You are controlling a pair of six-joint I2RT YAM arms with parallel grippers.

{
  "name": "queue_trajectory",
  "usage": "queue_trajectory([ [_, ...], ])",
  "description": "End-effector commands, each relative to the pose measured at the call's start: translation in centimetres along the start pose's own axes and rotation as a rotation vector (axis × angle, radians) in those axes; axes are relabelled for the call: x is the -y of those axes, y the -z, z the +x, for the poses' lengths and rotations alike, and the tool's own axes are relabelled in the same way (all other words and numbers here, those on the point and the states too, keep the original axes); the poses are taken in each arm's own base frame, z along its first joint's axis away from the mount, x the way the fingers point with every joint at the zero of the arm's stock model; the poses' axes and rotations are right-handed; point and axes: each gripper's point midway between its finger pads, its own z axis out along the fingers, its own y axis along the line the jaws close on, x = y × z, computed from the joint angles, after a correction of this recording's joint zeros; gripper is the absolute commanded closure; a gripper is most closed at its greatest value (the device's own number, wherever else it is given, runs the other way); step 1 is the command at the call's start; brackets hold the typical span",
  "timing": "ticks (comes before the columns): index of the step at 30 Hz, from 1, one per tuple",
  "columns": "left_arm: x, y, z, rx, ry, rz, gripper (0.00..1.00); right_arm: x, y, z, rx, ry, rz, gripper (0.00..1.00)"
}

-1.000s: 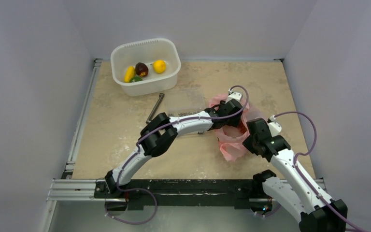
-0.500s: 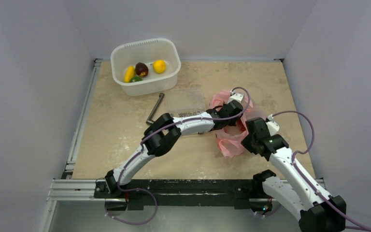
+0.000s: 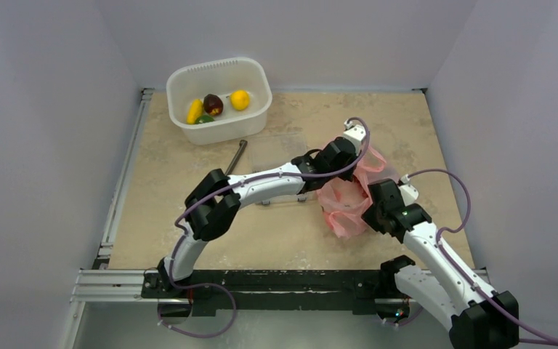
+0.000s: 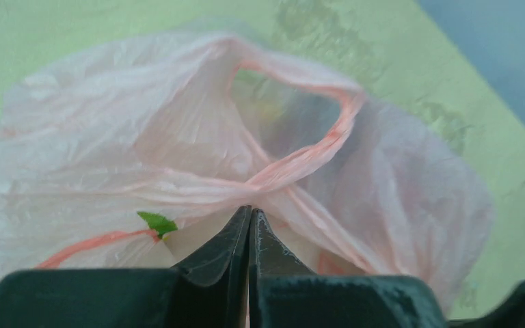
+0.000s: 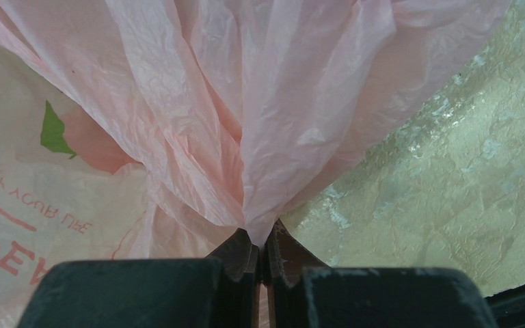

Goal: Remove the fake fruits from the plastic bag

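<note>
The pink plastic bag (image 3: 345,198) lies bunched on the table's right side, between my two grippers. My left gripper (image 4: 249,212) is shut, its tips empty just in front of the bag's twisted loop handle (image 4: 314,147). From the near side, my right gripper (image 5: 263,236) is shut on a gathered fold of the film (image 5: 260,123). Fake fruits lie in the white tub (image 3: 256,120) at the back left: a yellow banana (image 3: 195,110), a dark red one (image 3: 213,104), a yellow round one (image 3: 240,99) and a green one (image 3: 205,118). The film hides whatever is inside the bag.
A bent metal key (image 3: 234,161) lies on the table in front of the tub. A clear flat box (image 3: 280,149) sits beside it, partly under my left arm. An aluminium rail (image 3: 120,182) runs along the table's left edge, and walls close in on three sides.
My left gripper has closed, risen and shifted toward the far side. Its elbow swung left. The bag has stayed in place; my right gripper kept its hold.
</note>
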Motion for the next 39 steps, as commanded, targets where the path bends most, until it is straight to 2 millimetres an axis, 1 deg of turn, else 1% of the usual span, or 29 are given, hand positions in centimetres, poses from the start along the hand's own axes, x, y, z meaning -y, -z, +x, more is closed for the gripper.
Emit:
queue_trajectory([
  [1, 1.4, 1.0, -2.7, 0.065, 0.039, 0.082, 1.00, -0.8, 0.4, -0.9, 0.032, -0.026, -0.019, 1.00],
  [2, 1.4, 0.6, -2.6, 0.058, 0.067, 0.079, 1.00, -0.6, 0.5, -1.0, 0.040, -0.025, -0.014, 1.00],
  [3, 1.3, 0.1, -2.1, 0.041, 0.093, 0.074, 0.96, -0.6, 0.6, -1.1, 0.041, -0.024, -0.015, 1.00],
  [4, 1.1, -0.5, -1.8, 0.026, 0.120, 0.066, 0.86, -0.6, 0.7, -1.1, 0.041, -0.025, -0.016, 1.00],
  [5, 1.0, -0.9, -1.3, 0.012, 0.145, 0.063, 0.78, -0.5, 0.7, -1.1, 0.042, -0.025, -0.016, 1.00],
  [6, 0.9, -1.4, -1.1, 0.005, 0.172, 0.063, 0.74, -0.4, 0.8, -1.1, 0.044, -0.026, -0.015, 1.00],
  [7, 0.8, -1.9, -0.7, -0.002, 0.198, 0.060, 0.73, -0.3, 0.9, -1.1, 0.044, -0.026, -0.014, 1.00],
  [10, 1.0, -2.6, -0.4, 0.011, 0.251, 0.069, 0.73, -0.2, 1.1, -1.3, 0.056, -0.030, -0.019, 1.00],
  [12, 1.3, -3.1, -0.3, 0.025, 0.265, 0.089, 0.75, -0.3, 1.1, -1.4, 0.062, -0.033, -0.023, 1.00],
  [15, 0.6, -4.1, 1.0, 0.009, 0.304, 0.067, 0.78, -0.6, 1.1, -1.5, 0.059, -0.033, -0.025, 1.00],
  [16, 0.0, -4.5, 1.4, -0.001, 0.334, 0.060, 0.79, -0.7, 1.1, -1.6, 0.060, -0.031, -0.026, 1.00],
  [18, -0.8, -5.0, 2.3, -0.030, 0.406, 0.059, 0.84, -0.9, 1.2, -1.8, 0.061, -0.029, -0.027, 1.00],
  [19, -1.0, -5.1, 2.7, -0.035, 0.437, 0.059, 0.85, -0.9, 1.3, -1.9, 0.065, -0.025, -0.027, 1.00],
  [21, -0.5, -5.2, 2.8, -0.039, 0.486, 0.105, 0.87, -1.0, 1.4, -2.0, 0.071, -0.025, -0.030, 1.00],
  [22, -0.3, -5.0, 2.8, -0.041, 0.493, 0.116, 0.88, -1.0, 1.3, -2.0, 0.071, -0.025, -0.031, 1.00],
  [23, 0.1, -4.7, 2.8, -0.036, 0.492, 0.125, 0.87, -1.0, 1.4, -2.0, 0.073, -0.025, -0.032, 1.00],
  [24, 0.5, -4.1, 2.6, -0.020, 0.484, 0.134, 0.83, -1.0, 1.4, -2.1, 0.078, -0.027, -0.031, 1.00],
  [28, 1.6, -1.5, 2.2, 0.024, 0.464, 0.198, 0.62, -0.9, 1.8, -2.7, 0.103, -0.037, -0.037, 1.00],
  [30, 2.3, -0.3, 2.3, 0.038, 0.442, 0.267, 0.55, -0.8, 2.0, -2.7, 0.107, -0.048, -0.041, 1.00],
  [33, 2.7, 1.1, 2.3, 0.065, 0.406, 0.327, 0.45, -0.6, 1.8, -2.1, 0.093, -0.058, -0.052, 1.00],
  [35, 3.1, 1.8, 2.4, 0.080, 0.373, 0.369, 0.36, -0.3, 1.7, -1.8, 0.088, -0.057, -0.047, 1.00],
  [37, 3.4, 2.2, 2.7, 0.081, 0.358, 0.403, 0.31, 0.0, 1.5, -1.6, 0.084, -0.047, -0.037, 1.00],
  [39, 3.8, 2.3, 3.0, 0.046, 0.355, 0.426, 0.29, 0.3, 1.2, -1.2, 0.067, -0.025, -0.020, 1.00],
])
